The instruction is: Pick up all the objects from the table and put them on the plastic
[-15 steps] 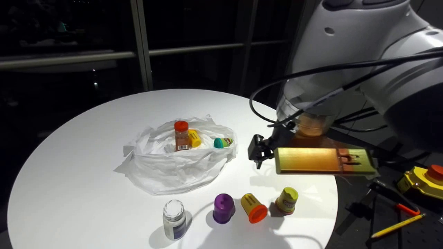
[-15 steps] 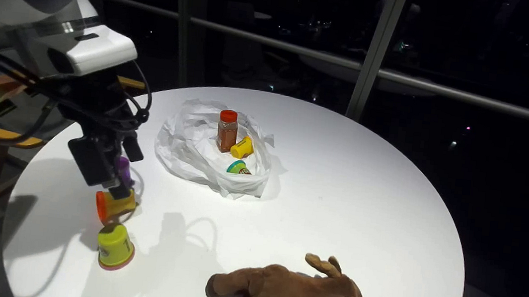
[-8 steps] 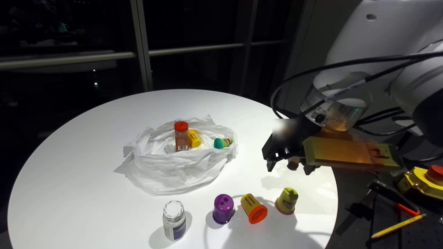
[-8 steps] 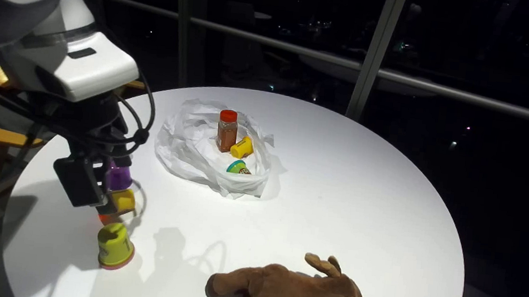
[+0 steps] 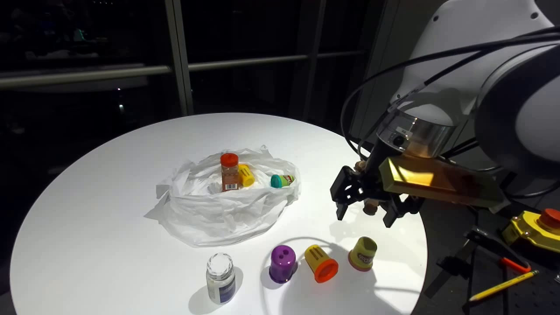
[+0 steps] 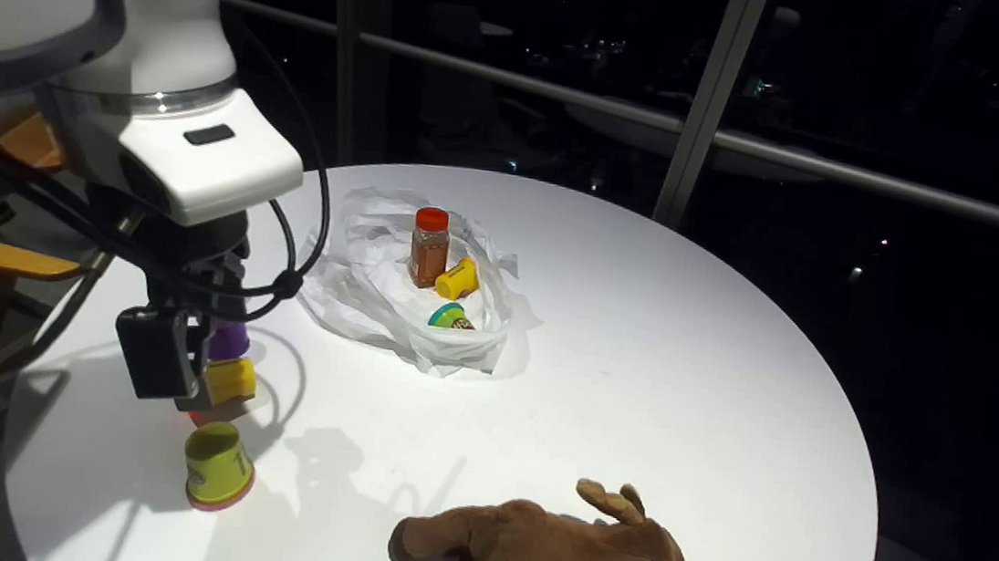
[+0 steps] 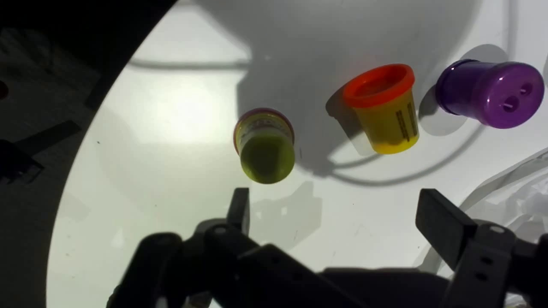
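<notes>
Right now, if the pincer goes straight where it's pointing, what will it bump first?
Maybe the yellow-green tub, just ahead of one finger; depth is unclear, so the pincer might touch bare table first.

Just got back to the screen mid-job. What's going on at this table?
Nothing is being handled right now: the gripper hangs open and empty above the table, near the lime-green tub, which may well be next. The plastic holds a red-capped jar, a yellow tub and a green-and-teal tub. Off it are the lime-green tub, an orange-lidded tub on its side, a purple container, a whitish bottle and a brown plush animal.
</notes>
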Tool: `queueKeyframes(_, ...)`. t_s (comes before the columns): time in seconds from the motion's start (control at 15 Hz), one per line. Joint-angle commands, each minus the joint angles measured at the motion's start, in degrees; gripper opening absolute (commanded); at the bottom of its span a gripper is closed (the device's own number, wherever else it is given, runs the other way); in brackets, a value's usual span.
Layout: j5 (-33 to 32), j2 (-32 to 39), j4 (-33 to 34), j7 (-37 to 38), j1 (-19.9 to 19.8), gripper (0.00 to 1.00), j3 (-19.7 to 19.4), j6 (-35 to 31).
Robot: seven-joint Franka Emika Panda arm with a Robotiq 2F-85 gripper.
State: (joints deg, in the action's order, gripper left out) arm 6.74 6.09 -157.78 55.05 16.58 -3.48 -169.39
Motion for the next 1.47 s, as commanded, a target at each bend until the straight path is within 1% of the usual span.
queueKeyframes(0.0, 3.3, 2.7, 0.2, -2.9, -4.9, 1.0, 3.2, -0.2)
queueKeyframes(0.27, 2.7, 8.4, 2.6, -3.1, -6.5, 1.0, 2.5, 0.8)
queueKeyframes(0.4, 2.2, 10.9, 3.9, -2.9, -6.3, 1.0, 1.7, 0.8)
queueKeyframes(0.67, -0.4, 15.1, 6.7, -1.6, -2.9, 1.0, -1.9, -0.3)
queueKeyframes(0.8, -0.1, 16.7, 8.2, -2.0, -2.3, 1.0, -2.3, 0.0)
queueKeyframes(1.13, 1.1, 19.2, 9.3, -2.6, -1.4, 1.0, -1.4, 0.1)
queueKeyframes(1.2, 1.1, 19.5, 8.9, -2.6, -0.9, 1.0, -1.2, -0.5)
queueKeyframes(1.4, 0.6, 20.1, 7.3, -1.8, 2.1, 1.0, -2.2, -3.2)
